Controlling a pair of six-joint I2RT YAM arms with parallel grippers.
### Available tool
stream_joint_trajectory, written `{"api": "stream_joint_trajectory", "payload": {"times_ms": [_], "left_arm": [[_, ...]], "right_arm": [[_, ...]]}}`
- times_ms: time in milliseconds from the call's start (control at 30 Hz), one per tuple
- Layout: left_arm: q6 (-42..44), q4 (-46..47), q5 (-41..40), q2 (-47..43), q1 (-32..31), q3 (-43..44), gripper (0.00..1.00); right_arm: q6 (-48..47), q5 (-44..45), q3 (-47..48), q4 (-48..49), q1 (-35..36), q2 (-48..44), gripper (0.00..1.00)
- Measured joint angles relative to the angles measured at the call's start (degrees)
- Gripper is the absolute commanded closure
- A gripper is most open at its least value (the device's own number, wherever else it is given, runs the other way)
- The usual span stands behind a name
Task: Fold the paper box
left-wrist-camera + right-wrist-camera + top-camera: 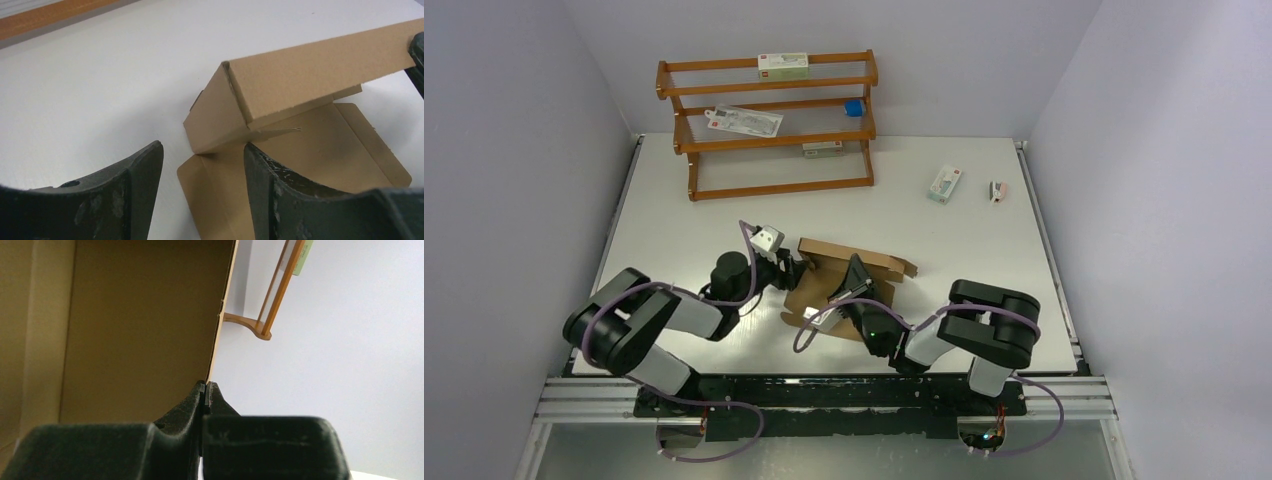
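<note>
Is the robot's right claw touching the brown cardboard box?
Touching. The right wrist view shows the right claw pinched tight on the thin edge of the paper box, with no gap between them.

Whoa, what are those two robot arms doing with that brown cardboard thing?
They are folding a paper box on the white table. The right hand is shut on the edge of one cardboard wall and holds it lifted off the flat sheet. The left hand is open, its fingers spread at the box's folded corner, not gripping anything. The box is only partly shaped: some flaps lie flat on the table.
</note>
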Motion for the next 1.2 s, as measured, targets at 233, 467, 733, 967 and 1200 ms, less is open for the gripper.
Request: {"api": "stream_joint_trajectory", "payload": {"times_ms": [233, 467, 733, 967, 1200], "left_arm": [[-0.3, 10.8, -0.9, 6.7, 0.0, -0.3, 0.39], [-0.7, 19.6, -2.6, 12.3, 0.0, -0.3, 0.59], [-0.8, 24.0, -5.8, 14.9, -0.1, -0.3, 0.79], [-1.3, 24.7, -10.0, 15.5, -0.2, -0.3, 0.9], [-1.5, 23.0, -18.7, 15.5, -2.8, 1.3, 0.94]], "right_arm": [[5.2, -1.8, 1.5, -9.9, 0.4, -4.3, 1.0], [10.1, -3.3, 3.9, -17.1, 0.3, -5.8, 1.0], [15.9, -5.7, 7.9, -27.1, -0.3, -8.7, 1.0], [24.8, -9.3, 15.0, -42.4, -1.9, -11.4, 1.0], [33.2, -12.3, 21.4, -54.2, -4.0, -12.0, 0.98]]}}
